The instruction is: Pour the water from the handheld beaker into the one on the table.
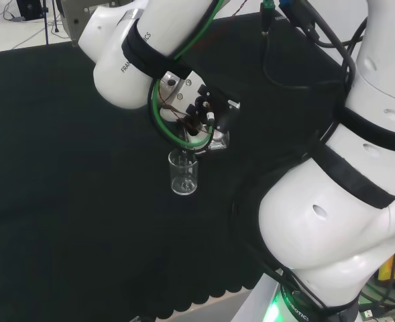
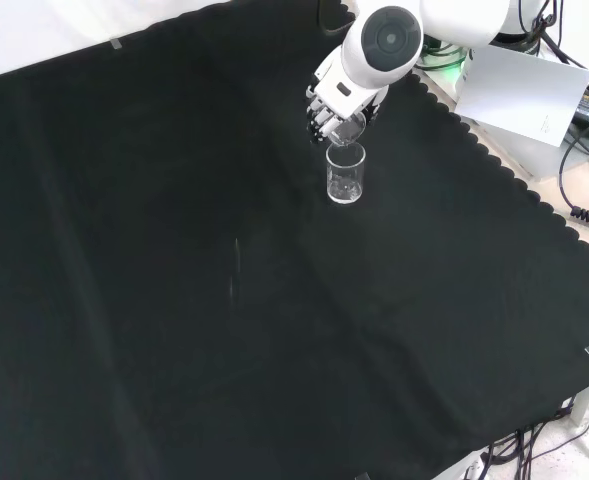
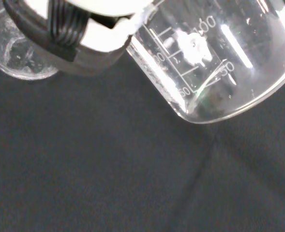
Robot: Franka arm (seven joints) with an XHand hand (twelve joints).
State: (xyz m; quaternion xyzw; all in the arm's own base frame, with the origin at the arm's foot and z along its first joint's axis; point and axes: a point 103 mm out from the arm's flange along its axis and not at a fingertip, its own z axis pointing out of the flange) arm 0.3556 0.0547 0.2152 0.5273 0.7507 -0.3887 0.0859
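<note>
The hand (image 1: 196,115) is curled round a clear glass beaker (image 1: 217,139) and holds it tilted over. In the front view the hand (image 2: 332,103) tips this held beaker (image 2: 350,127) so that its mouth is just above the rim of a second clear beaker (image 2: 345,176). That second beaker (image 1: 183,173) stands upright on the black cloth, directly below the hand. Close up in the wrist view are the held beaker (image 3: 215,63) with its printed scale, a black and white finger (image 3: 77,30) across its mouth end, and the standing beaker (image 3: 17,54) from above. I cannot tell how much water either holds.
The black cloth (image 2: 174,300) stretches wide to the left and front in the front view. Its scalloped edge (image 2: 494,160) runs near the arm's base, with white paper (image 2: 524,95) and cables beyond. The arm's white links (image 1: 345,201) fill the head view's right.
</note>
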